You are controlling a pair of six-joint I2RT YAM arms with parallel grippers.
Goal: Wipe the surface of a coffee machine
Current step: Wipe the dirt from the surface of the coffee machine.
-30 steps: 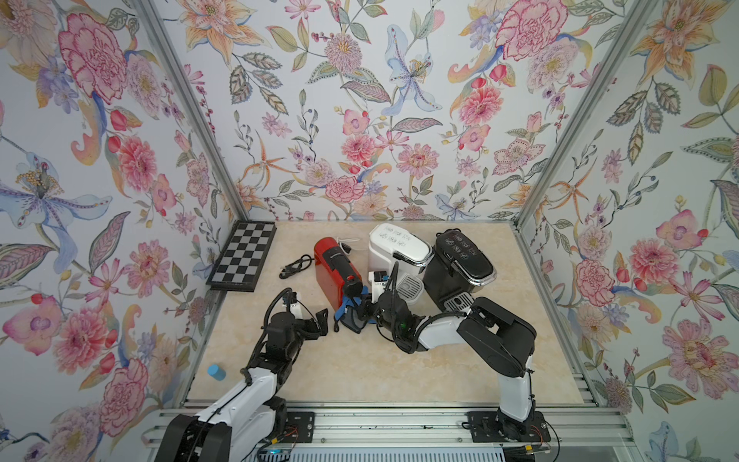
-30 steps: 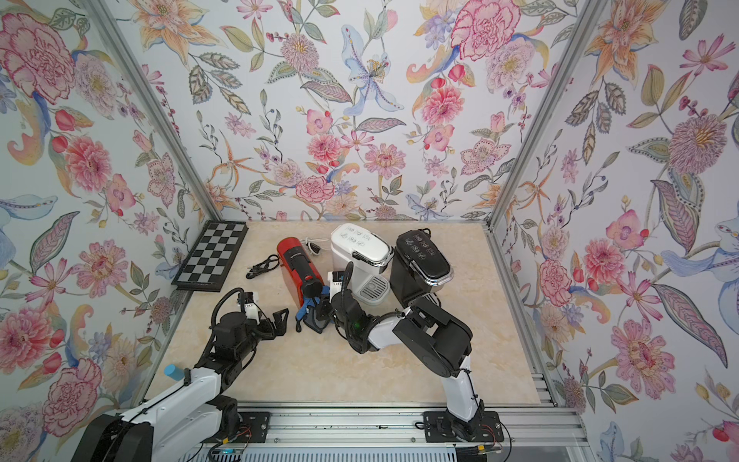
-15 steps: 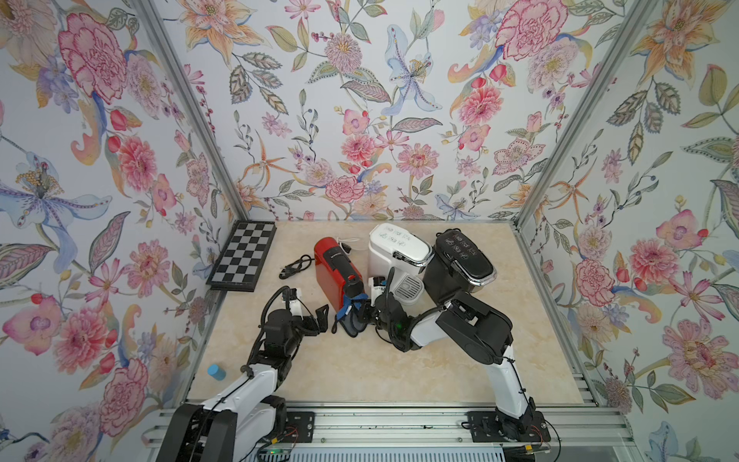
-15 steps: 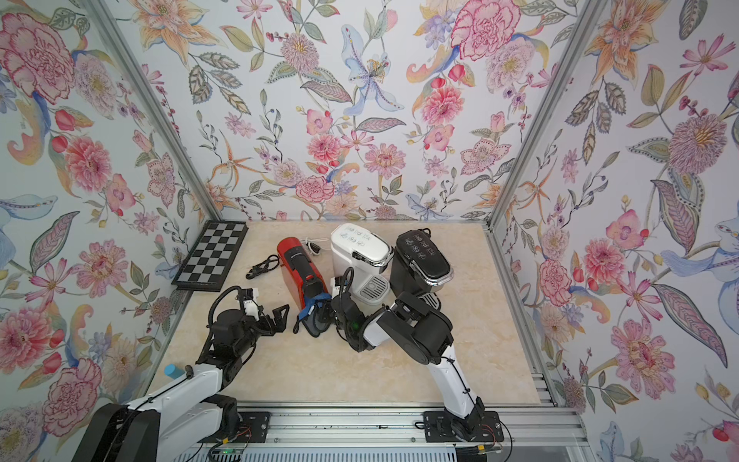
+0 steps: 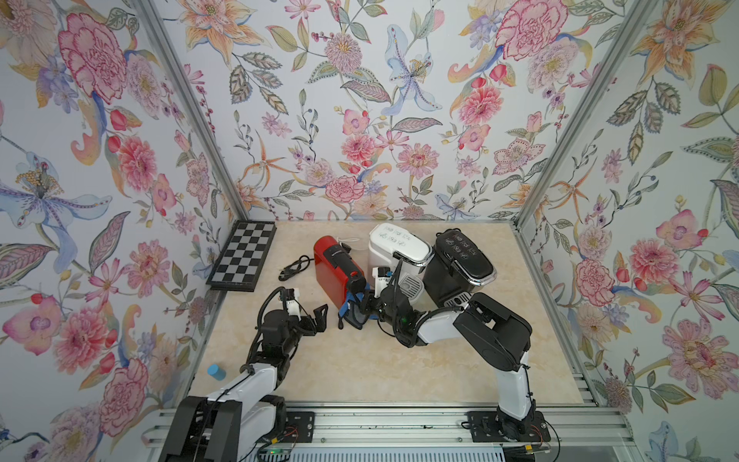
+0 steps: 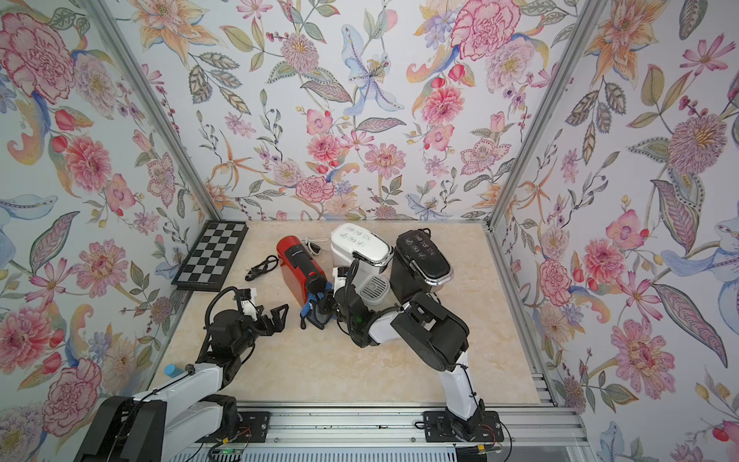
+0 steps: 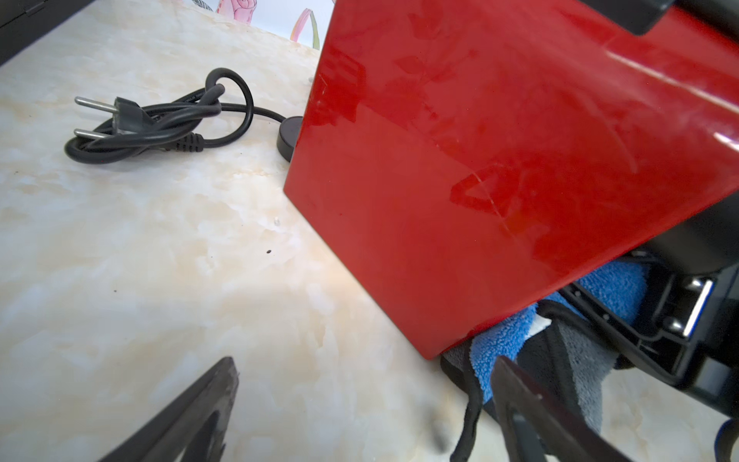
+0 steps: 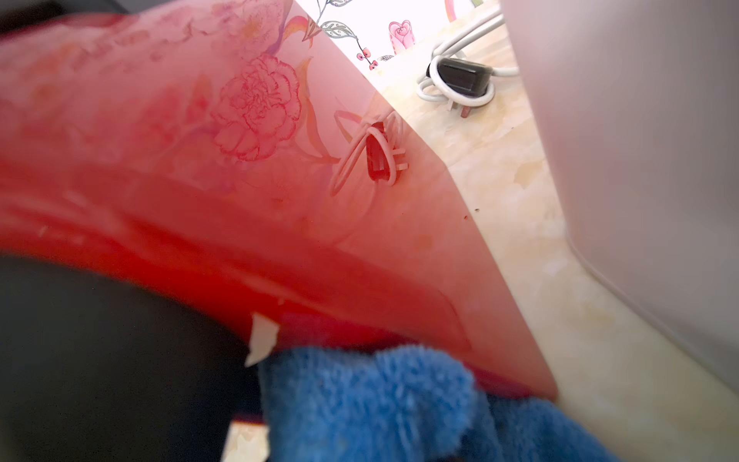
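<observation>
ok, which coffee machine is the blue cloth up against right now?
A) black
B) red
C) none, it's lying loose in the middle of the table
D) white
B: the blue cloth, clamped in the right gripper, sits against the lower front of the red machine.

right hand: clamps blue cloth against red coffee machine | left hand: jaws apart
</observation>
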